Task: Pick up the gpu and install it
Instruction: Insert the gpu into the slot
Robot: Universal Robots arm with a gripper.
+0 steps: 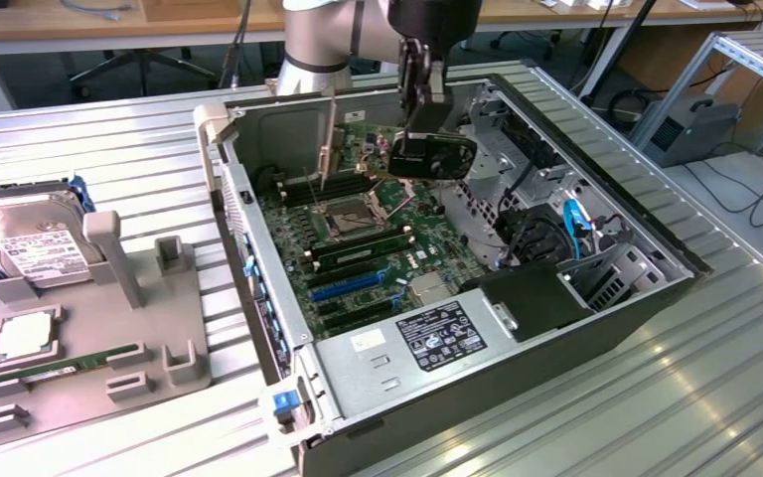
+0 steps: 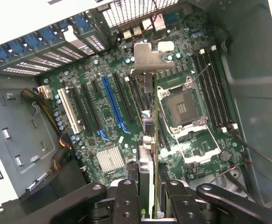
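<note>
Clamping the gpu (image 1: 431, 157), gripper (image 1: 420, 127) hovers over motherboard (image 1: 388, 260).

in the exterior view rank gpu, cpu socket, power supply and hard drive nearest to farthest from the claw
1. gpu, gripped by the claw
2. cpu socket, on the motherboard
3. power supply, at the case's near end
4. hard drive, on the stand, exterior view's left

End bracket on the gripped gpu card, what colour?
Silver, bare metal: the end bracket of the dark flat gpu, clearest in the wrist view.
</note>
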